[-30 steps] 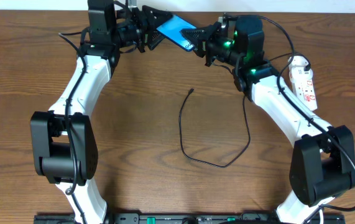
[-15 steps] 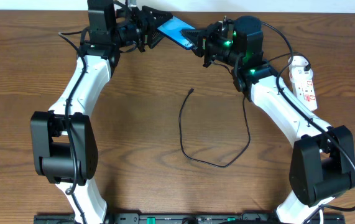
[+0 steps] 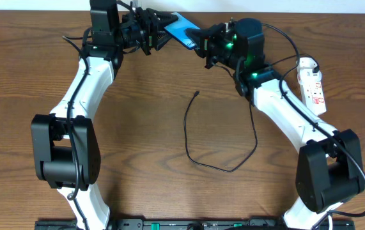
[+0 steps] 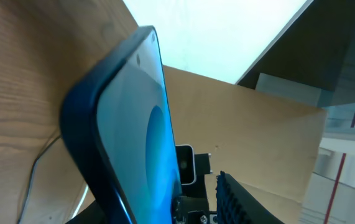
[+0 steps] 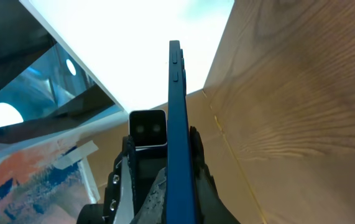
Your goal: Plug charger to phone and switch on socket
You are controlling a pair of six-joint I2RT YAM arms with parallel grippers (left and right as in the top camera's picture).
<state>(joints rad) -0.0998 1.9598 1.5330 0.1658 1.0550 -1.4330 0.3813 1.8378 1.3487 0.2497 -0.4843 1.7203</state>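
Jaws of the right gripper (image 3: 202,45) are clenched on the phone (image 3: 181,28), pinching its thin body. In the right wrist view the phone (image 5: 176,106) stands edge-on up the middle of the frame, with a dark finger (image 5: 199,165) against its right face and another at its left. Jaws of the left gripper (image 3: 159,32) straddle the phone's opposite end, but they are not closed on it. The left wrist view shows one of them at lower right, standing off the phone. There the phone (image 4: 143,137) leans across the left half of the frame, its blue screen and lighter oval turned to the right.

In the overhead view the phone sits at top centre, bridging the two grippers with its bright screen upward.

Below it, in the middle of the table (image 3: 137,96), the charger (image 3: 186,128) lies loose. Its black cable curls in an open loop, and the plug tip (image 3: 197,94) at the loop's upper left end is well apart from the phone. The socket (image 3: 313,83), a white strip with red markings, lies at the right edge of the frame beside the right arm.
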